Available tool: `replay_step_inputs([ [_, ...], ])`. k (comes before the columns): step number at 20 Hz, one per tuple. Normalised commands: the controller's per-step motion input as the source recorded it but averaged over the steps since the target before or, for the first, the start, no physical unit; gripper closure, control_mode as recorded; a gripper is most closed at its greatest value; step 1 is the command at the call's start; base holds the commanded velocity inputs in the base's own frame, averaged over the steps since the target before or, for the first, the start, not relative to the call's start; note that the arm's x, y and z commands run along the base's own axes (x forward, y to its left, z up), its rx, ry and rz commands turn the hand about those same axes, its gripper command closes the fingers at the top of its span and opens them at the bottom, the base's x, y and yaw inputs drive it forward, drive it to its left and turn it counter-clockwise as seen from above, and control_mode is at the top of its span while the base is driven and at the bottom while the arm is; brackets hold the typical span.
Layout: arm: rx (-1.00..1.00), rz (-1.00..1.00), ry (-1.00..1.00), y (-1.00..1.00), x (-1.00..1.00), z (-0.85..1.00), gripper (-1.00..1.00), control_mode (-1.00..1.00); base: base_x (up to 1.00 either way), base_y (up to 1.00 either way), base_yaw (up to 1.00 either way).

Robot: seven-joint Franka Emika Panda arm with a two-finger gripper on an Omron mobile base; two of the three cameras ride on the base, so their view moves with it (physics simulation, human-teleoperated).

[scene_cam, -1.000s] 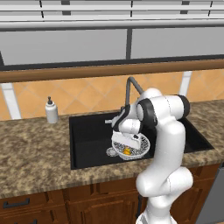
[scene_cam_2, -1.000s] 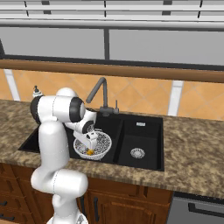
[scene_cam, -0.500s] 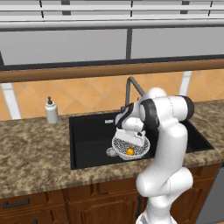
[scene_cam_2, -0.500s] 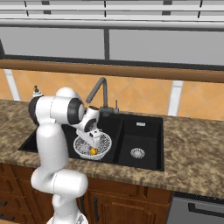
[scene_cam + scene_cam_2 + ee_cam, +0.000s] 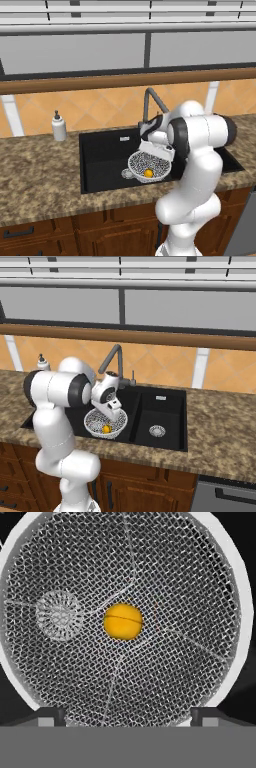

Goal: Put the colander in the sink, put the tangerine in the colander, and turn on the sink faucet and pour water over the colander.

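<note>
The colander [image 5: 148, 166] sits in the wide basin of the black sink [image 5: 102, 155], and the tangerine [image 5: 123, 621] lies loose on its mesh floor, close to the middle. Through the mesh beside the fruit I can make out the round silver drain [image 5: 59, 614] of the basin. From my right side the same orange spot [image 5: 106, 429] shows low inside the bowl [image 5: 105, 422].

My pincer [image 5: 128, 716] hangs above the far rim of the bowl with its 2 finger tips [image 5: 51, 716] spread wide, holding nothing and clear of the fruit. Seen from the base, my hand [image 5: 156, 147] is just over the far edge of the bowl.

The dark faucet [image 5: 152, 102] rises behind my hand at the back of the sink. A white soap bottle [image 5: 59, 127] stands on the speckled counter [image 5: 40, 170], well apart on the left.
</note>
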Motion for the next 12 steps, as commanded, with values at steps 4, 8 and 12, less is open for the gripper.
replay_step_inputs([
  [4, 0.00, 0.00, -0.07, -0.35, -0.14, 0.36, -1.00, -1.00, 0.00, 0.00, 0.00],
  [8, 0.00, 0.01, -0.10, -0.51, -0.12, 0.23, -1.00, -1.00, 0.00, 0.00, 0.00],
  [12, 0.00, 0.04, -0.14, -0.53, -0.22, 0.09, -1.00, -1.00, 0.00, 0.00, 0.00],
])
